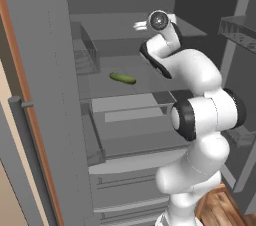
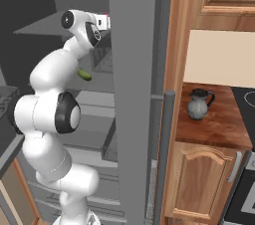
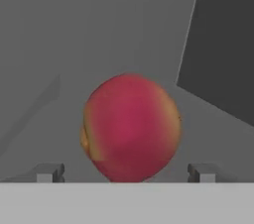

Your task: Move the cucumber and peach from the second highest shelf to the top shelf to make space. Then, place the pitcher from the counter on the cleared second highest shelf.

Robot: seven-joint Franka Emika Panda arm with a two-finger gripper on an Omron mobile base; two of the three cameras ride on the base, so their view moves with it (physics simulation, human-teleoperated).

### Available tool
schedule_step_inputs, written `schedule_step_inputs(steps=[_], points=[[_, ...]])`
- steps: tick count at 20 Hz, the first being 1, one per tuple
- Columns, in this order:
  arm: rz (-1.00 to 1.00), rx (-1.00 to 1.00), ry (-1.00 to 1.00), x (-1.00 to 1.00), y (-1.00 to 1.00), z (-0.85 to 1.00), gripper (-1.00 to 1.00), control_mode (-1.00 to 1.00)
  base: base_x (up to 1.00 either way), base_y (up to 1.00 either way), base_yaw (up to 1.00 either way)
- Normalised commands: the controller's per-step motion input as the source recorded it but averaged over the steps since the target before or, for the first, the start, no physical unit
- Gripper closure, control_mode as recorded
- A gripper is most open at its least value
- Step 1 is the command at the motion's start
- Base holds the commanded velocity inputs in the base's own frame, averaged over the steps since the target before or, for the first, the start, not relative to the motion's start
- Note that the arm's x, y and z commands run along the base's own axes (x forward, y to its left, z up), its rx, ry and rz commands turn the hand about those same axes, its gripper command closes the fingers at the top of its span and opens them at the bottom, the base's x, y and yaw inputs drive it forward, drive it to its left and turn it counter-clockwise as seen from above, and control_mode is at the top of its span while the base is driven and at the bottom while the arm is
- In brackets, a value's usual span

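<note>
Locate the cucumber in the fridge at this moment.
In the left base view the cucumber lies on the second highest shelf, left of the arm; the right base view shows its end beside the arm.

Peach [image 3: 130, 128] on top shelf [image 3: 208, 119]; cucumber [image 1: 122, 78] below.

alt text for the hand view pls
A red peach with a yellowish patch sits on a grey shelf, centred between the open gripper's two fingertips, which stand clear of it on either side.
</note>
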Motion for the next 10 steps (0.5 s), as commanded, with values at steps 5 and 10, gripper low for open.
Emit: schedule_step_inputs(steps=[5,10], points=[[-0.01,-0.05,0.47,-0.33,0.05,0.13,-1.0,-1.0,0.0,0.0,0.0],[0.0,-0.12,0.51,-0.76,0.22,-0.07,-1.0,-1.0,0.0,0.0,0.0]])
